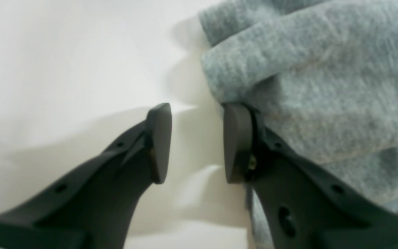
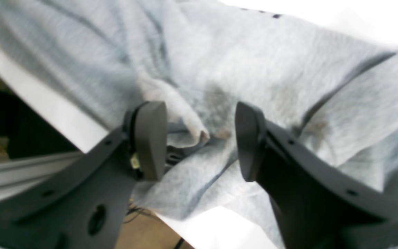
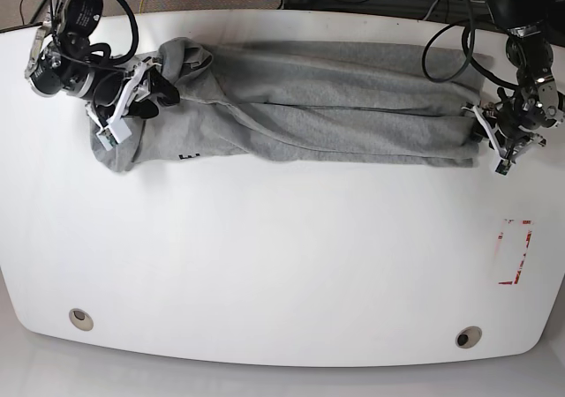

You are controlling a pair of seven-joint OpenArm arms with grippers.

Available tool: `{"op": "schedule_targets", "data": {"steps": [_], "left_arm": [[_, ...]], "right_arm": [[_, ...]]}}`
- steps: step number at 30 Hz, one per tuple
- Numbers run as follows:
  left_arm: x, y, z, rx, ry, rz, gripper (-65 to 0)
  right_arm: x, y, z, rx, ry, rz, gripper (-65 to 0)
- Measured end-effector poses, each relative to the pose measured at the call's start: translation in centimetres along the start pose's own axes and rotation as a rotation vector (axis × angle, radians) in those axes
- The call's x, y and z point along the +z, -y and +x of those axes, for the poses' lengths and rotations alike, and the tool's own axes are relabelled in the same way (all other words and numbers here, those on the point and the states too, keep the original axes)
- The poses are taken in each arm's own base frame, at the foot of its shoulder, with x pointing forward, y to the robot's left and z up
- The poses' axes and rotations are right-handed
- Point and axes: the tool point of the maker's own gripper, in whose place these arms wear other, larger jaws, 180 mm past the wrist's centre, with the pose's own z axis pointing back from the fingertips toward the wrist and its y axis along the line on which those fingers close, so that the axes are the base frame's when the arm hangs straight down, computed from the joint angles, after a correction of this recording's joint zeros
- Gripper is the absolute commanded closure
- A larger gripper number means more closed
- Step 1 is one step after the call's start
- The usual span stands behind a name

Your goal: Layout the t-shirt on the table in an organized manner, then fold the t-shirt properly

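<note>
The grey heathered knit t-shirt [image 3: 318, 106] lies stretched in a long, rumpled band across the far half of the large white glossy table [image 3: 265, 256], running from one arm to the other. It is creased lengthwise, with folds gathered along its middle, and a small dark printed mark [image 3: 187, 157] shows on its near edge toward the base view's left.

The right gripper [image 2: 200, 141] stands at the bunched end of the shirt on that left side, close to the table's edge. Its black jaws are parted to a moderate gap. A pale fold of cloth shows behind one pad, but it lies on the shirt below; the gap is empty and the gripper holds nothing.

The left gripper [image 1: 197, 143] stands at the opposite end of the shirt. Its jaws are likewise parted moderately, and bare tabletop shows between them. One black finger [image 1: 237, 141] is above the shirt's rolled edge; the other is apart from the cloth.

Toward the near edge, the table carries two round metal grommet holes [image 3: 80, 318] and a small red-outlined rectangle mark [image 3: 515, 251], all well apart from the shirt.
</note>
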Motion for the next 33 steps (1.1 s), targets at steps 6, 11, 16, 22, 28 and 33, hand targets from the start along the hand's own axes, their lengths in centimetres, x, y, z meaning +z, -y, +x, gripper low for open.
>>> {"op": "schedule_targets", "data": {"steps": [6,11,16,22,28,33], "left_arm": [[0.0,0.0,0.0,0.0,-0.001,-0.001,-23.9],[0.0,0.0,0.0,0.0,-0.001,-0.001,-23.9],[0.0,0.0,0.0,0.0,-0.002,-0.001,-23.9],[0.0,0.0,0.0,0.0,-0.002,-0.001,-23.9],[0.0,0.0,0.0,0.0,-0.002,-0.001,-23.9],[0.0,0.0,0.0,0.0,-0.002,-0.001,-23.9]], "right_arm": [[-1.1,-0.4,-1.0,-0.006,-0.044,0.008,-30.6],[-1.9,-1.0,-1.2,-0.008,-0.051,0.008,-30.6],[-2.2,-0.6,-2.5,-0.01,-0.105,-0.03,-30.6],[-3.2,-1.0,-2.7,0.035,-0.137,-0.037,-28.9],[-3.6,-1.6,-2.6,0.042,-0.135,-0.021,-9.7],[-3.5,-1.4,-2.7,0.043,-0.14,-0.028,0.0]]}}
